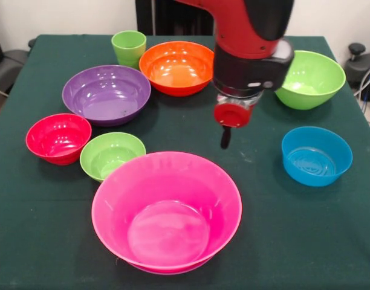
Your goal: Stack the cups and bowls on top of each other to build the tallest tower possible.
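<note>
My gripper [226,138] hangs over the middle of the table, holding nothing, between the orange bowl [176,66] and the blue bowl [316,155]. The light green cup [129,47] stands upright at the far side, next to the orange bowl. The huge pink bowl [167,208] sits empty at the near edge. A purple bowl [106,93], a small red bowl [58,138] and a small lime green bowl [112,155] lie to the left. A large lime green bowl [309,78] is at the right. Nothing is stacked, and a second purple bowl does not show.
The table [275,241] is covered with a dark green cloth. The red and black arm [251,42] comes down from the top and hides part of the far side. Chairs and cables stand beyond the table's left and right edges.
</note>
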